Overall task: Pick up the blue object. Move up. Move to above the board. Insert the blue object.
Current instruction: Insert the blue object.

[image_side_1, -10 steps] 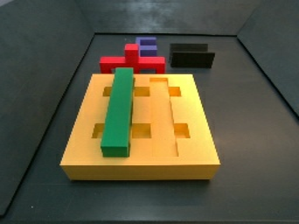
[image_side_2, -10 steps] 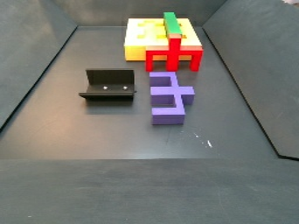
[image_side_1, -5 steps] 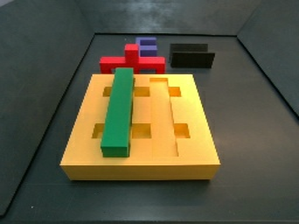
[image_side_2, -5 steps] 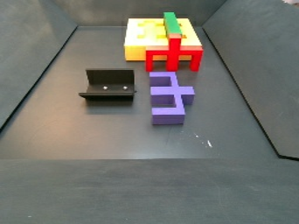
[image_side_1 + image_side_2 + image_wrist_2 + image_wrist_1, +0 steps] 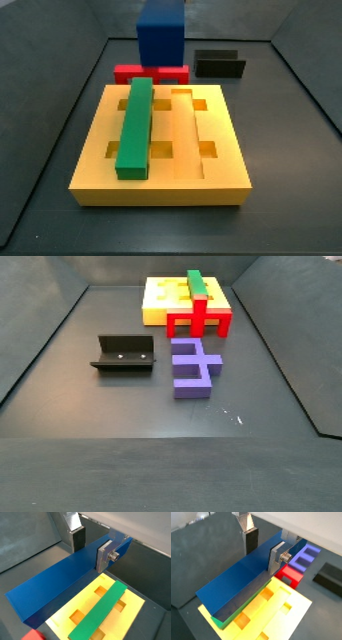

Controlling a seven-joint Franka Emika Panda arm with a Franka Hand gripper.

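Observation:
My gripper is shut on the blue object, a long royal-blue bar held between the two silver fingers and lifted in the air. Both wrist views show it, and the gripper grips the blue object near its middle. In a side view the blue object hangs above the red piece, behind the board. The gripper itself is out of both side views. The yellow board lies below the bar, with a green bar in one groove.
A purple block lies on the dark floor in front of the red piece. The fixture stands beside it. Grey walls enclose the floor. The board sits at the far end in that side view.
The blue object has come into a side view at the top, above the red piece, now hiding the purple block there. Nothing else has moved.

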